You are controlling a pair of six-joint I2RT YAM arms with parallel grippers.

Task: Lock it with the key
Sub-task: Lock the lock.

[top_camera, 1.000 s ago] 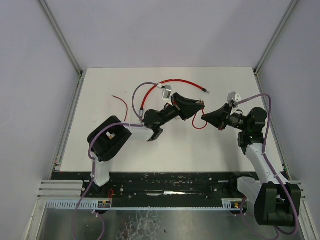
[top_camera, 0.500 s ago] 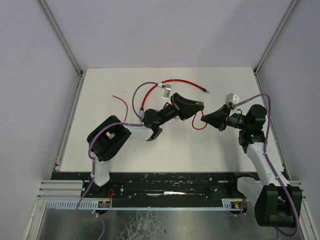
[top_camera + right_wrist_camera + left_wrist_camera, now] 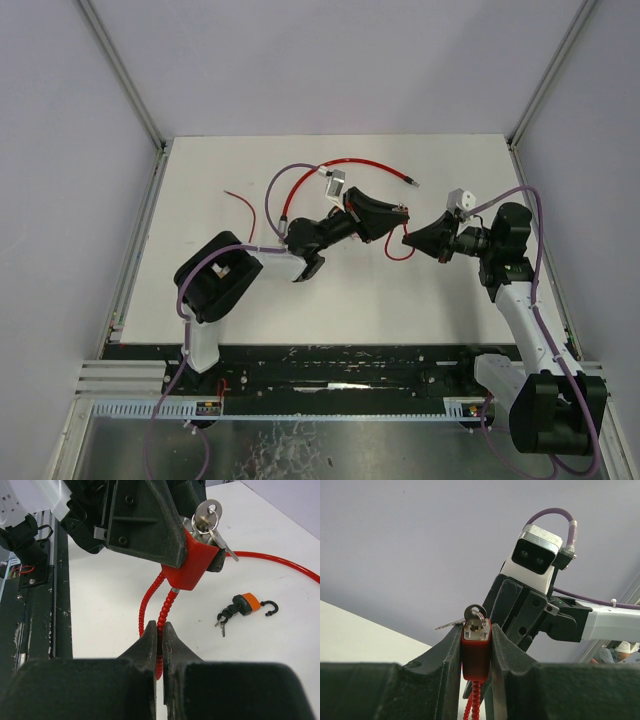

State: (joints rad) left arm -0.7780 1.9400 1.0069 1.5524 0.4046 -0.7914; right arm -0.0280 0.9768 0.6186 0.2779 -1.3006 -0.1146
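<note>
A red padlock (image 3: pixel 476 652) with a flexible red cable shackle is clamped between the fingers of my left gripper (image 3: pixel 476 645), held above the table. A silver key (image 3: pixel 475 614) on a ring sits in the lock's keyway, pointing up. In the right wrist view the same padlock (image 3: pixel 192 565) and key (image 3: pixel 207 512) show at the top, and the ribbed cable shackle (image 3: pixel 160 615) hangs down from the lock. My right gripper (image 3: pixel 158 632) is shut on that shackle just below the lock. From above, the left gripper (image 3: pixel 392 215) and right gripper (image 3: pixel 408 238) meet tip to tip.
An orange padlock (image 3: pixel 249 605) with black keys lies on the white table (image 3: pixel 110 610). A long red cable (image 3: pixel 350 160) curves across the far part of the table, and a thin red wire (image 3: pixel 240 205) lies to the left. Grey walls enclose three sides.
The right wrist has rolled and shifted slightly, its camera dropping a little lower. Both grips are unchanged, and the left arm has hardly moved.
</note>
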